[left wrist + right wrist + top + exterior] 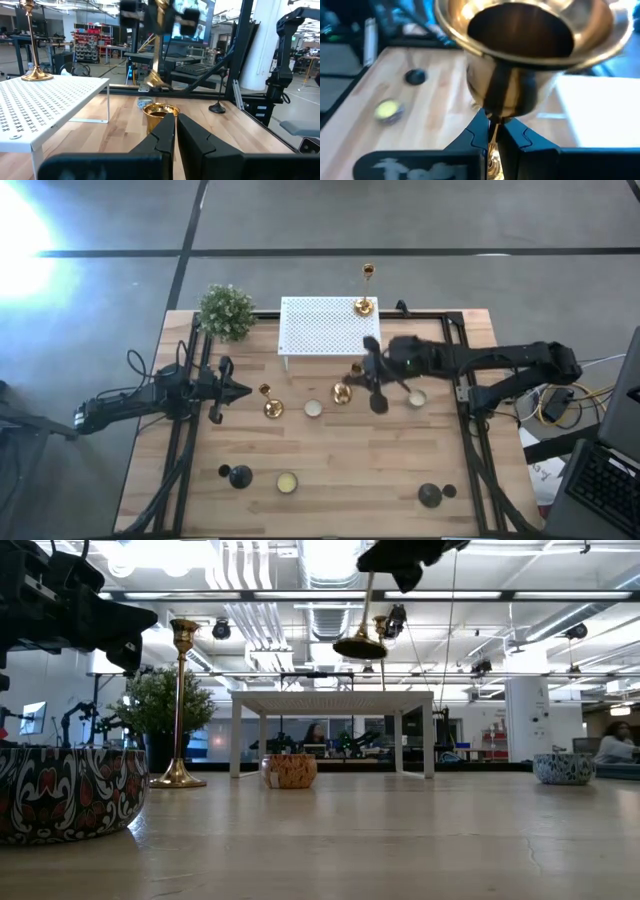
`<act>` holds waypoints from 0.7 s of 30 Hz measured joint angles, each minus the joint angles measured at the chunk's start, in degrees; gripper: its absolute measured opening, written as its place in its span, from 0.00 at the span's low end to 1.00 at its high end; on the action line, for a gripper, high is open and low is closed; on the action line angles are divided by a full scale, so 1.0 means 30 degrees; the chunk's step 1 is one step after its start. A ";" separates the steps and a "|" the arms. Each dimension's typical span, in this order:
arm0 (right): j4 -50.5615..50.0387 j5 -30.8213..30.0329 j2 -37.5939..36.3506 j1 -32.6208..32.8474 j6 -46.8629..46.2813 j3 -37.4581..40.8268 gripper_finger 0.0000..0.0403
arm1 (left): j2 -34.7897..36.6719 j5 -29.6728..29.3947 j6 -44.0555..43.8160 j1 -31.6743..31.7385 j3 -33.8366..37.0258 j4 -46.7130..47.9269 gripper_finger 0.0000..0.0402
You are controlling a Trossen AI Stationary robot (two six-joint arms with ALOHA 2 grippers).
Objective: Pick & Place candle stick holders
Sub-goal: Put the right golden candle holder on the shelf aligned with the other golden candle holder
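Gold candlestick (520,55) — lifted off the worktop (350,470), stem pinched in right tool (491,131); left tool (176,131) pressed together — beside second candlestick (270,402).

The right arm reaches in from the table's right side, stretched leftward across the middle, its wrist raised above the surface. The right gripper (352,373) has its two fingers (479,131) pressed close together on the thin stem of a gold candlestick (363,622), which hangs clear of the table. The left arm lies low along the left side, pointing right toward the centre. The left gripper (243,391) holds nothing, its fingers (162,131) nearly together.
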State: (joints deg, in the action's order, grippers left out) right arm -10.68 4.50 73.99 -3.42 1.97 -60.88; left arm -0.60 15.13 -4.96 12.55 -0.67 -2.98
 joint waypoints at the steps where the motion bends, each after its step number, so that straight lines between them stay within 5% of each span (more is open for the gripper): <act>1: 0.0018 0.0001 0.0087 -0.0415 0.0080 -0.0375 0.03 | 0.0000 0.0003 0.0003 -0.0006 0.0000 0.0000 0.06; 21: -0.2389 0.0137 0.7501 -0.5847 -0.0026 -0.8411 0.03 | -0.0389 -0.0005 -0.0005 -0.0002 0.0000 0.0011 0.06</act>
State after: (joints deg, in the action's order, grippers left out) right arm -17.85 4.92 96.50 -20.96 1.89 -86.11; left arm -1.77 15.11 -4.97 12.54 -0.67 -2.95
